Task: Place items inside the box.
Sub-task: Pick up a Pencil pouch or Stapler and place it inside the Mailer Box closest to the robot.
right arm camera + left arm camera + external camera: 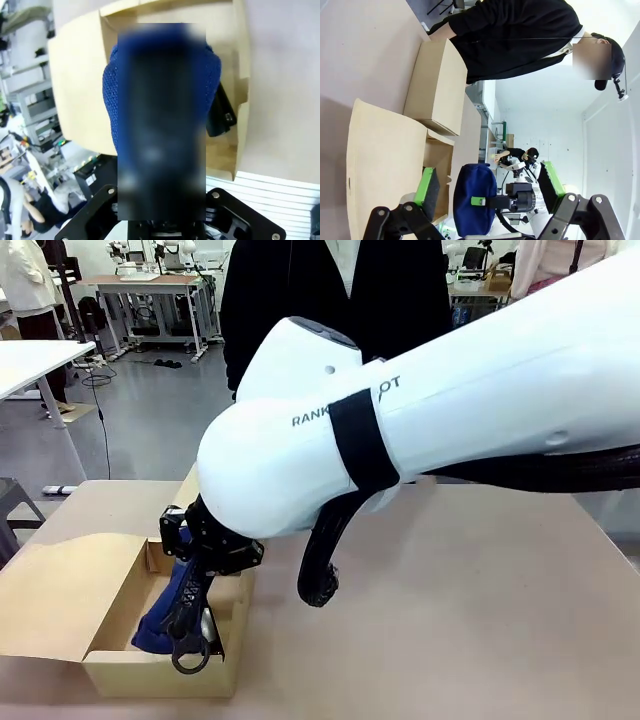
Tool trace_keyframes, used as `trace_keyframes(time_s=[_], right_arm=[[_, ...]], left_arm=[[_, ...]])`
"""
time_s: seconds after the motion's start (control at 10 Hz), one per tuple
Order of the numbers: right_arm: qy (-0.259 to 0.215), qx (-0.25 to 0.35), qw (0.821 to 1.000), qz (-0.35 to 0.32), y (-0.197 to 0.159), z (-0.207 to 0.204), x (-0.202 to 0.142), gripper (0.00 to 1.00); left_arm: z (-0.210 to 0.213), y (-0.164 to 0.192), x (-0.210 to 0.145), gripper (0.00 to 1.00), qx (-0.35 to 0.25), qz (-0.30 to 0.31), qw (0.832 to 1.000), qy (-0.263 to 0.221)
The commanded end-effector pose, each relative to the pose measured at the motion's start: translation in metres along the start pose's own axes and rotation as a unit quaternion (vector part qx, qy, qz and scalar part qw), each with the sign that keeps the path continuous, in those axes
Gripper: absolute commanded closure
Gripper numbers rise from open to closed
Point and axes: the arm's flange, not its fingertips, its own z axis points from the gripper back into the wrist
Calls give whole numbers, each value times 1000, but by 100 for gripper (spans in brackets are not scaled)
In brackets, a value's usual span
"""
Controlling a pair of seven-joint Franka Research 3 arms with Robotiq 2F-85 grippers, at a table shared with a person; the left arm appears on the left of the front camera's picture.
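Note:
The cardboard box [150,676] sits at the table's near left, its flap lid [50,590] folded out to the left. My right arm reaches across from the right, and my right gripper [186,602] is shut on the navy blue pouch [158,625], which hangs down into the box. In the right wrist view the pouch [112,95] is over the box [235,90], and a small black object [220,116] lies inside. My left gripper [488,182] is open with its green pads [427,184] wide apart; beyond it are the pouch [472,182] and the box's flap [380,155].
A smaller closed cardboard box [437,85] lies on the table past the open one, toward the person in black [330,290] at the far side. The white right arm [450,410] spans the middle of the front view. Bare tabletop [480,620] lies to the right.

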Motion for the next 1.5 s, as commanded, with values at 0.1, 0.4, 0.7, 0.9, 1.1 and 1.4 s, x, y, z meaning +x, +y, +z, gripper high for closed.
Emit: trace_keyframes(time_s=[0.1,0.4,0.7,0.9,1.1,1.4], right_arm=[[-23,-24,999,-36,44,-27,14,93],[-33,-37,999,-3,58,-59,30,93],[2,-64,998,9,59,-96,47,93],[8,-71,997,-5,48,-112,57,93],[22,-79,997,-13,41,-122,60,93],[27,-84,996,-15,39,-125,60,93]], left_arm=[[1,-1,-1,0,-9,-8,1000,-1],[1,-1,-1,0,-9,-8,1000,-1],[1,-1,-1,0,-9,-8,1000,-1],[1,-1,-1,0,-9,-8,1000,-1],[1,-1,-1,0,-9,-8,1000,-1],[1,-1,-1,0,-9,-8,1000,-1]])
